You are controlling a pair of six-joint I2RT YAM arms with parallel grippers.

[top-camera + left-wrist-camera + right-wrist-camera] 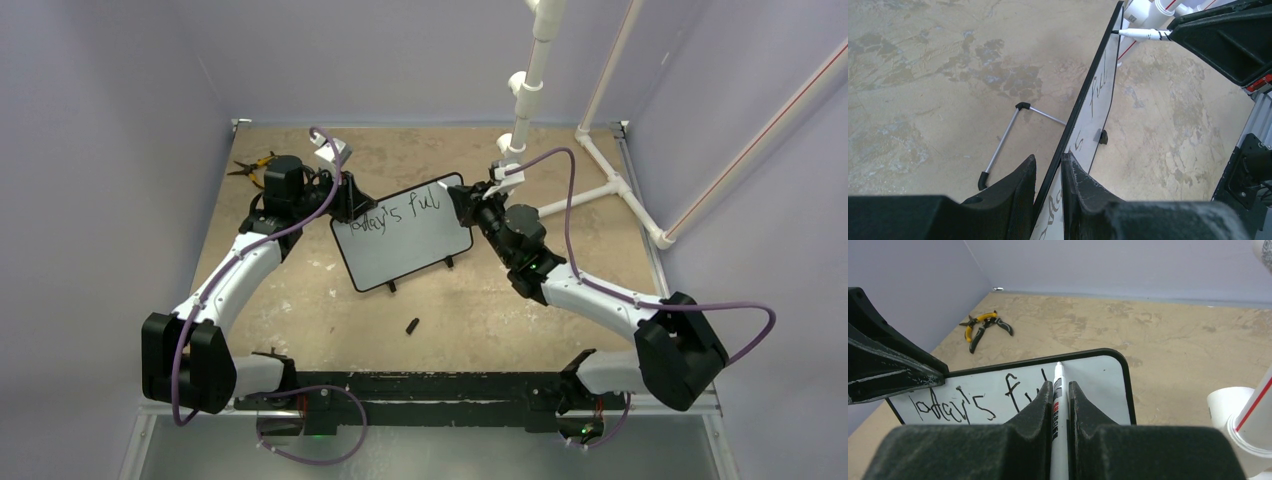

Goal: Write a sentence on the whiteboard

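Note:
The whiteboard (405,237) stands tilted mid-table, white with a thin black frame. Black handwriting on it (395,212) reads roughly "Today's ful" in one line. My left gripper (345,200) is shut on the board's left edge; in the left wrist view the gripper (1048,167) pinches the frame (1075,112). My right gripper (468,205) is shut on a white marker (1058,405), its tip touching the board's upper right, just past the last letter (1058,366). The marker also shows in the left wrist view (1143,34). The writing shows in the right wrist view (955,407).
Yellow-handled pliers (252,167) lie at the back left. A small black marker cap (412,326) lies on the table in front of the board. A white PVC pipe frame (600,165) stands at the back right. The board's wire stand (1008,137) sticks out behind it.

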